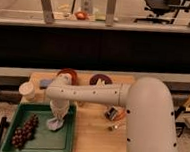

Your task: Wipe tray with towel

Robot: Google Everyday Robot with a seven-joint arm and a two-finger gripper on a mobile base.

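A green tray (57, 140) lies at the front left of the wooden table. A pale crumpled towel (56, 123) rests on the tray's right half. My gripper (58, 111) points down over the tray from the white arm and holds the towel's top, pressing it onto the tray. A bunch of dark grapes (25, 130) lies on the tray's left half, apart from the towel.
A white cup (27, 90) stands behind the tray at the left. A red bowl (68, 75) and a dark plate (100, 80) sit at the table's back. Small packets (115, 114) lie right of the tray. The wooden table (95, 141) continues to the right.
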